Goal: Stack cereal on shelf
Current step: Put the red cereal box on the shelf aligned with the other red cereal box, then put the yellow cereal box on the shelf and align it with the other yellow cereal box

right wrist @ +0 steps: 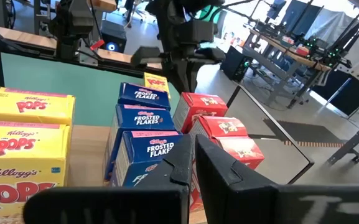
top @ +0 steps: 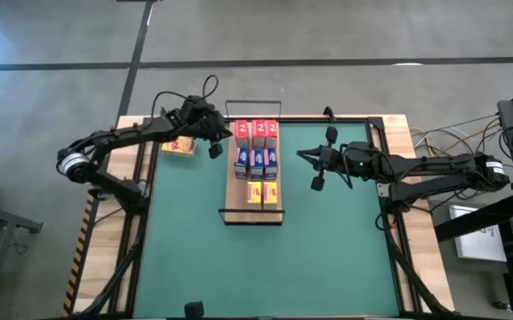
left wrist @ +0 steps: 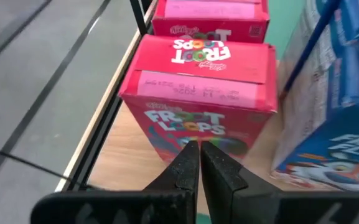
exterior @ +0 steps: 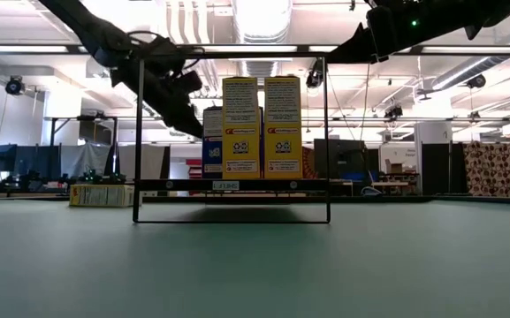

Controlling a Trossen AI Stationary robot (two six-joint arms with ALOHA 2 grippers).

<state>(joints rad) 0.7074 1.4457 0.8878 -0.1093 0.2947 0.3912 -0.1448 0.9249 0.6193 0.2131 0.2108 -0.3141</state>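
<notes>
Shelf [top: 252, 216]: we are seeing the light-wood board with its black wire frame lying mid-desk on the green mat [top: 327, 258], long axis running away from the near edge.
Red boxes [top: 257, 134]: three Froot Loops boxes are standing upright in a row at the far end of the shelf, only the right two touching.
Blue boxes [top: 256, 163]: three Frosted Flakes boxes are standing in the middle row, just in front of the red ones.
Yellow boxes on shelf [top: 261, 191]: we are counting only two Corn Pops boxes in the near row, so we are judging that row one short.
Last yellow box [top: 178, 147]: it is lying off the shelf near the far left corner of the desk, just under the left arm; we are taking it as the remaining piece.
Left tool [left wrist: 199, 163]: its jaws are pressed fully together on nothing, hovering beside the far left end of the shelf, tips facing the front of the outer red box.
Right tool [right wrist: 190, 163]: also fully closed and empty, hanging over the mat to the right of the shelf, looking across the rows.
Why so: we are reading the colour rows as deliberate grouping, leaving one gap free.
Progress: we are judging eight of nine placed.
</notes>
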